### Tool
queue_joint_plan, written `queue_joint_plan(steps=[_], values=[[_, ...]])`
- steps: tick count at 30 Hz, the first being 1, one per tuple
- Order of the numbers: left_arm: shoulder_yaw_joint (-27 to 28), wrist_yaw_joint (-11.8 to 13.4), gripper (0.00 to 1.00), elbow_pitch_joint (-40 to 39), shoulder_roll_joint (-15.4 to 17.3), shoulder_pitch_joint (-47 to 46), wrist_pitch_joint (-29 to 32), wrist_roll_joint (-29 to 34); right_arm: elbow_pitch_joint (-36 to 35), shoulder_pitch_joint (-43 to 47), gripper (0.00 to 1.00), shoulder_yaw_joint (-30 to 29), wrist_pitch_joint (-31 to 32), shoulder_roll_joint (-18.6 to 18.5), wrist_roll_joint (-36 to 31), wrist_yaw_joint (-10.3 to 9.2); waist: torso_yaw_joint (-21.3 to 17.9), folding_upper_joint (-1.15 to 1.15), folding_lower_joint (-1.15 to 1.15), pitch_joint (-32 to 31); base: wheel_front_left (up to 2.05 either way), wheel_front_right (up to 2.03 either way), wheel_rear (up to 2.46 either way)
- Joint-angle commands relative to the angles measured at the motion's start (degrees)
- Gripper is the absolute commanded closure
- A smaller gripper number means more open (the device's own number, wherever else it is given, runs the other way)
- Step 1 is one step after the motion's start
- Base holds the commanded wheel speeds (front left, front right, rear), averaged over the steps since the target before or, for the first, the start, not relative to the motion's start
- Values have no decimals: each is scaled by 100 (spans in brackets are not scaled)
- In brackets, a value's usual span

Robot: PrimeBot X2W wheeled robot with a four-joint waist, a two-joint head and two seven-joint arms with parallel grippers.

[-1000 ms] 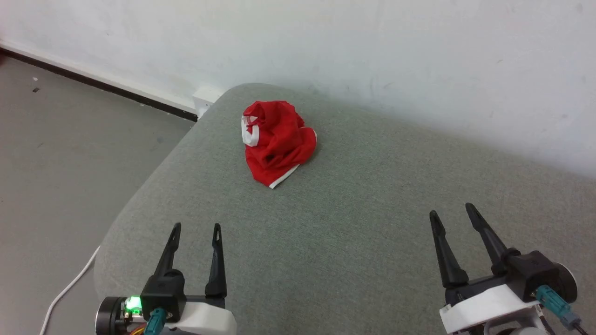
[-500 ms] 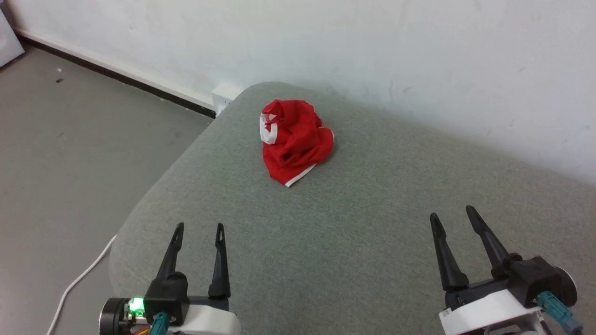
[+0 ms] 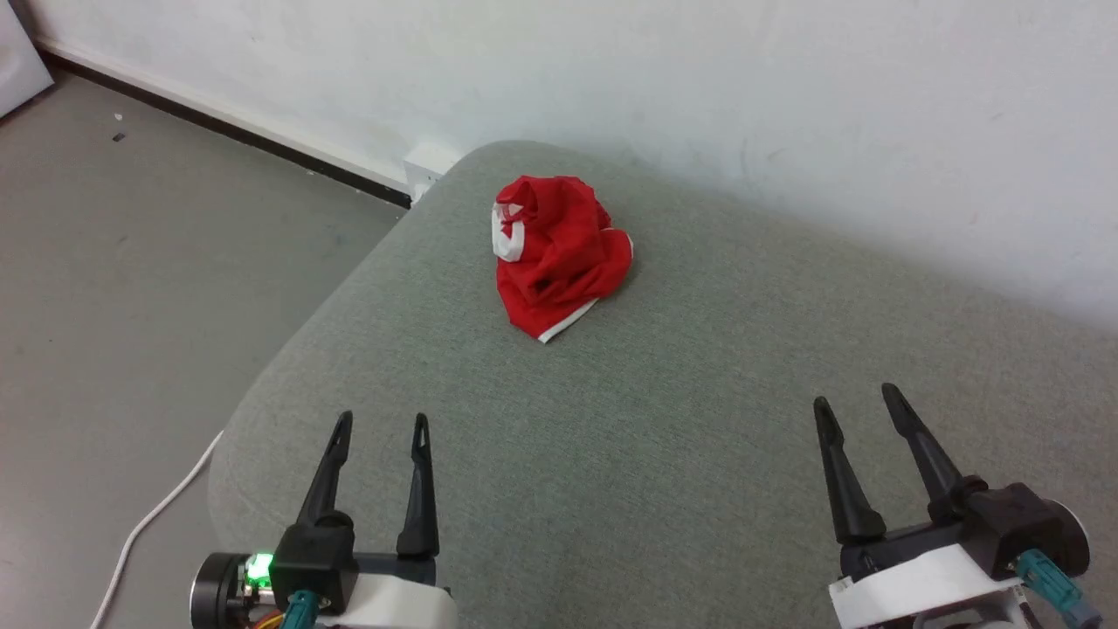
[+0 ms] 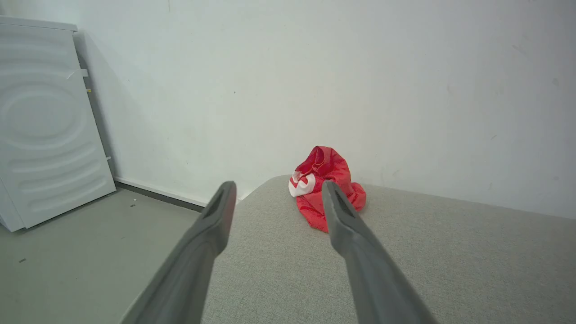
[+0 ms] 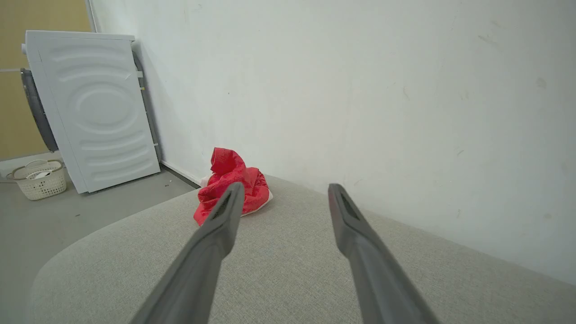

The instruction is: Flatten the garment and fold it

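The garment (image 3: 559,256) is a crumpled red heap with white trim, lying near the far left corner of a grey-green cushioned surface (image 3: 664,437). It also appears in the left wrist view (image 4: 330,184) and the right wrist view (image 5: 234,180), bunched up into a peak. My left gripper (image 3: 383,424) stands open at the lower left, well short of the garment. My right gripper (image 3: 854,397) stands open at the lower right, farther from it. Nothing is between either pair of fingers.
A white wall (image 3: 699,105) runs close behind the cushion. Grey floor (image 3: 131,262) lies to the left, with a white cable (image 3: 148,533) on it. A white appliance (image 5: 94,108) and a small basket (image 5: 38,177) stand at the far left.
The head camera has shifted, so the whole scene sits further right and slightly higher in the picture. Both grippers stay open and the garment lies as before.
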Motion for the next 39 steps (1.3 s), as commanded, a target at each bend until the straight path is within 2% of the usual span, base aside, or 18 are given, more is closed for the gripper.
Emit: queue_joint_plan(steps=[1, 5, 9, 14, 21, 30, 35, 39], values=[[0, -64, 0, -54, 32, -45, -27, -32, -24, 8, 0, -27, -29, 15, -24, -12, -92, 0, 0, 103, 0, 0, 0], [72, -283, 0, -31, 79, -305, -27, -213, -81, -92, 0, -41, -29, 15, -148, -12, -303, 0, 0, 376, 0, 0, 0], [119, -609, 0, 402, 264, -910, 85, -383, -191, -238, 0, -35, -29, 15, -310, -12, -612, 0, 0, 725, 0, 0, 0], [182, -1055, 0, 1033, 676, -2120, 1012, -536, -413, -468, 0, 16, -29, -35, -469, -12, -1122, 0, 0, 1291, 0, 0, 0], [152, -1451, 0, 2023, 1353, -3894, 2623, -886, -743, -783, 0, 78, -27, -199, -465, -12, -1769, 0, 0, 2043, 0, 0, 0], [-119, -1541, 0, 3394, 2198, -5582, 4938, -2244, -865, -1058, 0, 92, -27, -248, -382, -12, -2382, 0, 0, 2742, 0, 0, 0], [-1, -1542, 0, 3879, 2469, -6000, 5714, -2696, -849, -1141, 0, 99, -28, -237, -346, -12, -2568, 0, 0, 2933, 0, 0, 0], [48, -1483, 0, 4195, 2610, -6092, 6148, -2804, -850, -1170, 0, 82, -28, -234, -334, -12, -2612, 0, 0, 2995, 0, 0, 0]])
